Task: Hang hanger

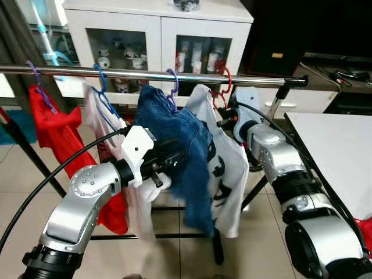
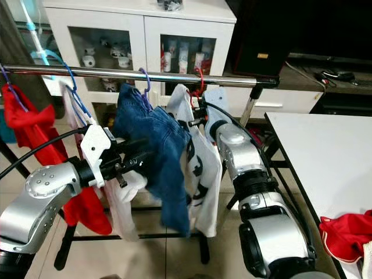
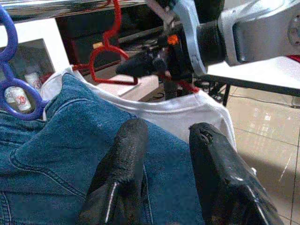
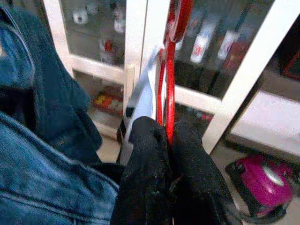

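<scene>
1. Head views: a shiny metal clothes rail (image 1: pixel 192 76) runs across in front of a white glass-door cabinet (image 1: pixel 157 35). On the rail hang a red garment on a purple hanger (image 1: pixel 36 78), a white garment on a blue hanger (image 1: pixel 102 87), blue denim jeans (image 1: pixel 180 151) on a purple hanger (image 1: pixel 172 87), and a white printed T-shirt (image 1: pixel 224 168) on a red wire hanger (image 1: pixel 224 81), hooked over the rail.
2. The right gripper (image 1: pixel 224 122) sits at the red hanger's neck; the left gripper (image 1: pixel 174 160) presses against the jeans. A white tabletop (image 2: pixel 325 151) at right carries a crumpled red cloth (image 2: pixel 346 235).
3. Left wrist view: black jaws stand open, resting against the denim, nothing between them.
4. Right wrist view: jaws are closed on the red hanger's wire.
</scene>
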Tool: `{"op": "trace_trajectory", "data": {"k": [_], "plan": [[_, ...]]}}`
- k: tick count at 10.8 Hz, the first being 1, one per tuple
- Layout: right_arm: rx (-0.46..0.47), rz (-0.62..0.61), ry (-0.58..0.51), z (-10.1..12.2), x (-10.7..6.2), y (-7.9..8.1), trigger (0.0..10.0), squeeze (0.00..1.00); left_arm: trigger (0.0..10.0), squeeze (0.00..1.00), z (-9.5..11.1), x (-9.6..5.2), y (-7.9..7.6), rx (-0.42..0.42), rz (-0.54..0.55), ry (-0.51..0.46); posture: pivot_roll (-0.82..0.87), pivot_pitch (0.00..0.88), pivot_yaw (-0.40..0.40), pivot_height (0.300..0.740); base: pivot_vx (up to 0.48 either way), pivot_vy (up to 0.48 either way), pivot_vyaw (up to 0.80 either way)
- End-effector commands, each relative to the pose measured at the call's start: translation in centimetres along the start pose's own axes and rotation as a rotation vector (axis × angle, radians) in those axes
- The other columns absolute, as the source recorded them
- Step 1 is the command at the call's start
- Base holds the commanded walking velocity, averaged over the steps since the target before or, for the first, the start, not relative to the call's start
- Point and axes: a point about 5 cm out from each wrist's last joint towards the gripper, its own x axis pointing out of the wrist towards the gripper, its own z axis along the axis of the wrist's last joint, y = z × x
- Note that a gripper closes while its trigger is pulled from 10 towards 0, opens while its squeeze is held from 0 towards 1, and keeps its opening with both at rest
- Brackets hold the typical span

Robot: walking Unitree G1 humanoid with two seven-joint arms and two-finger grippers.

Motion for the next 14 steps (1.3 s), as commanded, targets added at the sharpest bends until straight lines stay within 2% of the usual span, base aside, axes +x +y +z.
{"op": "trace_trajectory", "data": {"k": [1, 2, 3, 5, 7, 8, 9, 10, 11, 13, 14], "plan": [[-0.015, -0.014, 0.007, 0.2, 0.1, -0.4, 10.0, 0.0, 10.0, 0.0, 0.2, 0.2, -0.3, 0.004, -0.021, 0.001, -0.01, 0.0, -0.07, 0.74, 0.0, 0.0, 0.0], [-0.006, -0.008, 0.007, -0.1, 0.1, -0.5, 10.0, 0.0, 10.0, 0.0, 0.2, 0.2, -0.3, 0.003, -0.02, 0.0, -0.01, 0.0, -0.071, 0.74, 0.0, 0.0, 0.0], [0.014, -0.01, -0.004, -0.4, -0.2, -0.8, 10.0, 1.0, 10.0, 0.0, 0.2, 0.1, -0.3, 0.003, -0.018, -0.003, -0.01, 0.0, -0.072, 0.74, 0.0, 0.0, 0.0], [0.041, 0.011, -0.077, 0.2, -1.0, -1.1, 10.0, 1.0, 10.0, 0.0, 0.3, 0.0, -0.3, 0.002, -0.016, -0.013, -0.02, 0.0, -0.065, 0.74, 0.0, 0.0, 0.0], [0.063, 0.031, -0.165, 0.9, -3.2, -1.6, 10.0, 1.0, 10.0, 0.0, 0.6, -0.5, 0.0, -0.024, 0.039, -0.061, -0.04, 0.0, -0.045, 0.74, 0.0, 0.0, 0.0], [0.077, 0.066, -0.213, 0.9, -6.1, -1.5, 10.0, 1.0, 10.0, 0.0, 0.0, -1.2, 0.2, -0.052, 0.107, -0.063, -0.06, 0.0, -0.022, 0.74, 0.0, 0.0, 0.0], [0.115, 0.114, -0.263, 1.1, -7.8, -1.0, 10.0, 1.0, 10.0, 0.0, -0.6, -1.5, 0.4, -0.055, 0.169, -0.036, -0.07, 0.0, -0.015, 0.74, 0.0, 0.0, 0.0], [0.107, 0.164, -0.294, 1.0, -9.1, -0.4, 10.0, 1.0, 10.0, 0.0, -1.1, -1.5, 0.6, -0.067, 0.218, -0.019, -0.07, 0.0, -0.01, 0.74, 0.0, 0.0, 0.0], [0.178, 0.164, -0.334, 0.4, -11.2, 0.5, 10.0, 1.0, 10.0, 0.0, -2.0, -1.3, 0.8, -0.087, 0.34, -0.006, -0.09, 0.0, 0.004, 0.74, 0.0, 0.0, 0.0], [0.199, 0.03, -0.368, -0.4, -12.5, 1.0, 10.0, 1.0, 10.0, 0.0, -2.1, -1.0, 0.3, -0.111, 0.41, -0.017, -0.08, 0.0, -0.009, 0.74, 0.0, 0.0, 0.0], [0.21, 0.018, -0.357, -0.8, -12.7, 1.4, 10.0, 1.0, 10.0, 0.0, -2.2, -1.2, 0.2, -0.118, 0.442, -0.017, -0.08, 0.0, -0.008, 0.74, 0.0, 0.0, 0.0]]}}
